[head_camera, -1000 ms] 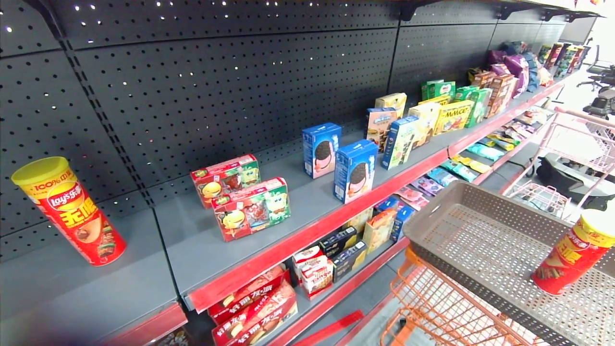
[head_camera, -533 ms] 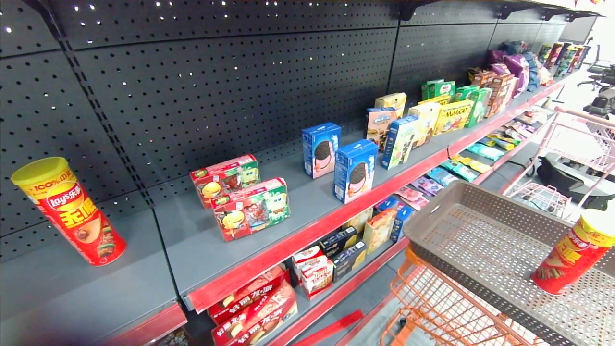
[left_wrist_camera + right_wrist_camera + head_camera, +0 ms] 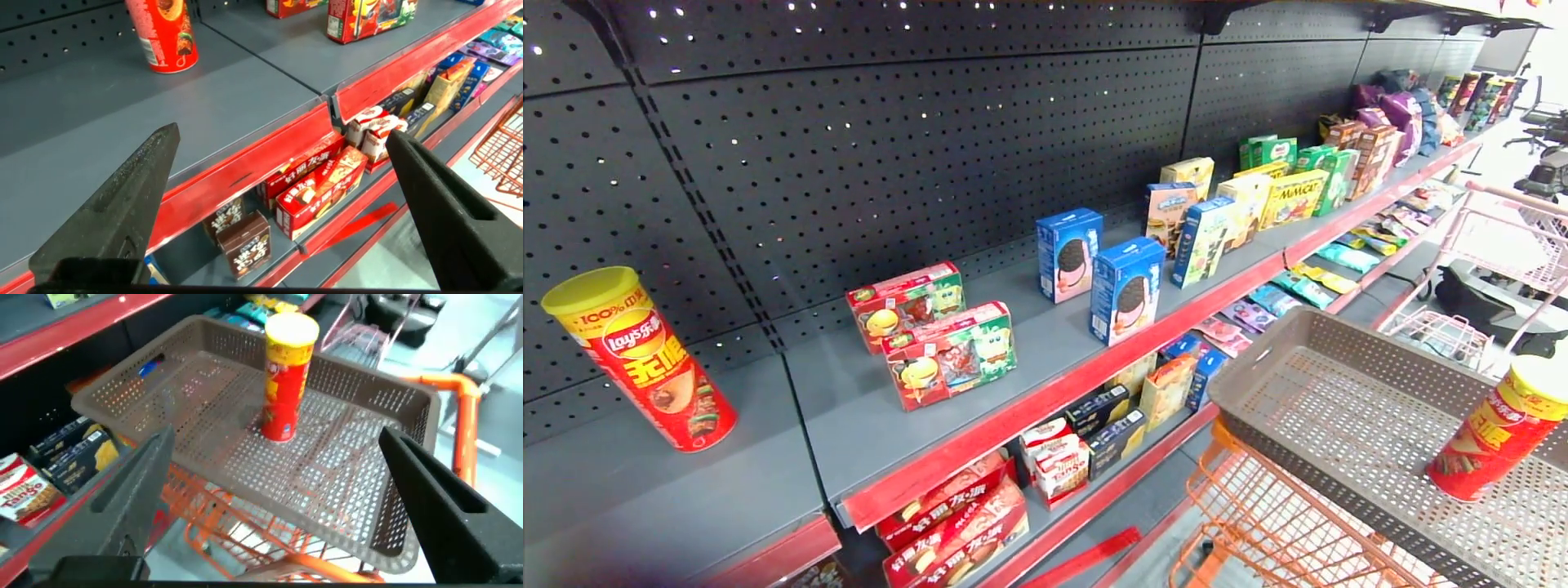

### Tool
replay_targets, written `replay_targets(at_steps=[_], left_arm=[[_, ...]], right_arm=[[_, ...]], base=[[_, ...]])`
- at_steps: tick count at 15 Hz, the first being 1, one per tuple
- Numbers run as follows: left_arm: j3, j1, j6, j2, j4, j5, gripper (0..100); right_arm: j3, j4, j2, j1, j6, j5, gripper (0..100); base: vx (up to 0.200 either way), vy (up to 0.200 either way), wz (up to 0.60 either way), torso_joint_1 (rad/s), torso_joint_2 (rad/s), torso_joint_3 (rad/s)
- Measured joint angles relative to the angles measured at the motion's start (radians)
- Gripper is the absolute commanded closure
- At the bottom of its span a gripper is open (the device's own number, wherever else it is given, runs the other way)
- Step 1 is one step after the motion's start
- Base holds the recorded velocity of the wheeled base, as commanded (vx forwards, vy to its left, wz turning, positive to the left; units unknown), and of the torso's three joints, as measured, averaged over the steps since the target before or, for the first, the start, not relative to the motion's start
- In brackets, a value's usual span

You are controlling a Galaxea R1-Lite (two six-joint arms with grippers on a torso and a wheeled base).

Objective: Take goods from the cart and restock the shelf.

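A red chip can with a yellow lid [image 3: 639, 360] stands upright at the left end of the grey shelf [image 3: 849, 425]; the left wrist view has this can [image 3: 163, 34] too. A second chip can [image 3: 1494, 433] stands upright in the brown perforated basket [image 3: 1258, 335] on top of the orange cart [image 3: 1258, 523]. My left gripper [image 3: 282, 131] hangs open and empty over the shelf's red front edge [image 3: 245, 171], some way from the shelf can. My right gripper [image 3: 276, 434] is open and empty above the basket [image 3: 204, 327], facing the cart's can [image 3: 286, 376] from a distance.
Two red and green boxes [image 3: 947, 351], blue cookie boxes [image 3: 1123, 286] and further boxes fill the shelf to the right. Lower shelves hold red boxes [image 3: 964, 523] and packets. A small blue object [image 3: 151, 367] lies in the basket. A pink cart [image 3: 1503, 237] stands at far right.
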State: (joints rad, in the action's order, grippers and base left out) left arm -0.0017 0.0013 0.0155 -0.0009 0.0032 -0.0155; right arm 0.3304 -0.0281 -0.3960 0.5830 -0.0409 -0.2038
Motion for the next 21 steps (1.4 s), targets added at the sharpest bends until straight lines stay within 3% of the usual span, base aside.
replay_targets(at_steps=[5,11,17,21], left_arm=[[0.0,0.0,0.0,0.0,0.0,0.0,0],[0.0,0.0,0.0,0.0,0.0,0.0,0],[0.0,0.0,0.0,0.0,0.0,0.0,0],[0.0,0.0,0.0,0.0,0.0,0.0,0]], right_arm=[[-0.023,0.148,-0.117,-0.094,0.038,0.001,0],[-0.051,0.146,-0.175,-0.176,0.039,0.001,0],[-0.041,0.152,-0.198,-0.196,0.039,0.0,0],[0.031,0.151,-0.329,-0.172,0.037,0.0,0]], base=[[0.0,0.0,0.0,0.0,0.0,0.0],[0.0,0.0,-0.2,0.001,0.0,0.002],[0.0,0.0,0.0,0.0,0.0,0.0],[0.0,0.0,0.0,0.0,0.0,0.0]])
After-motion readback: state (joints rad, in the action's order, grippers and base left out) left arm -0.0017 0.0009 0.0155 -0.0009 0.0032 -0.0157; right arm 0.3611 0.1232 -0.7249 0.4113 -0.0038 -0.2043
